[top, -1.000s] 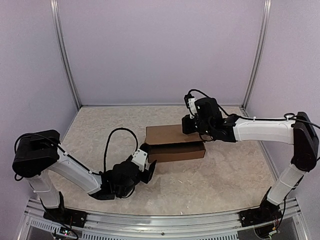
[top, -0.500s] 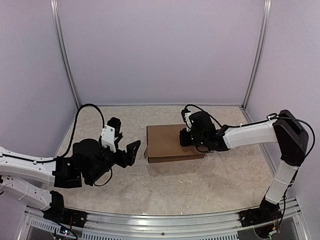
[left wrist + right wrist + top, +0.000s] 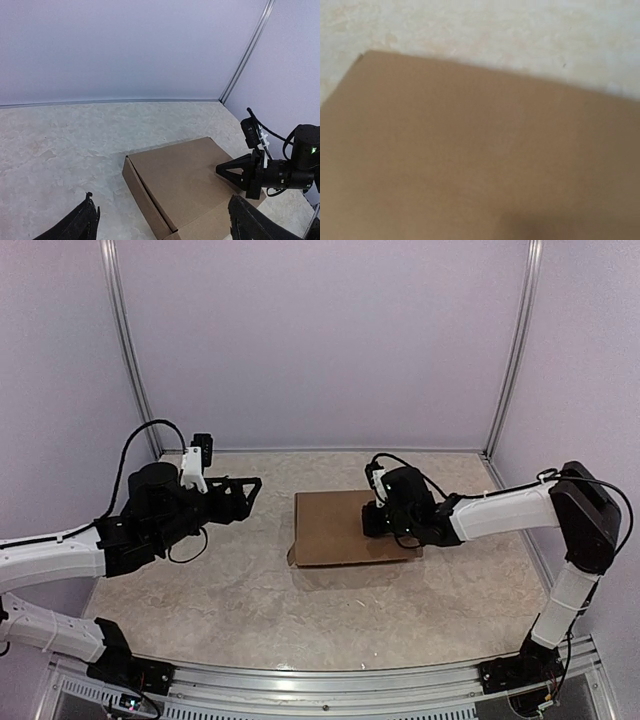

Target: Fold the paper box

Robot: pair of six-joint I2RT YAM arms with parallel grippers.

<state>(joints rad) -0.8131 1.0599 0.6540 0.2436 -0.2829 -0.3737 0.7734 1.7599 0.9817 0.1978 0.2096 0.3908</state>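
- Left gripper (image 3: 238, 492): jaws spread wide, raised off the surface, well apart from the left edge of the paper box (image 3: 335, 528).
- Right gripper (image 3: 378, 518): over the box's right end; its jaws are shut.
- Box lies closed and flat mid-worktop (image 3: 250, 590), with worktop showing beyond all four edges.

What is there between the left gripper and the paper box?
Only bare table. In the top view, nothing but its marbled surface separates the left gripper from the box. The left wrist view shows the same.
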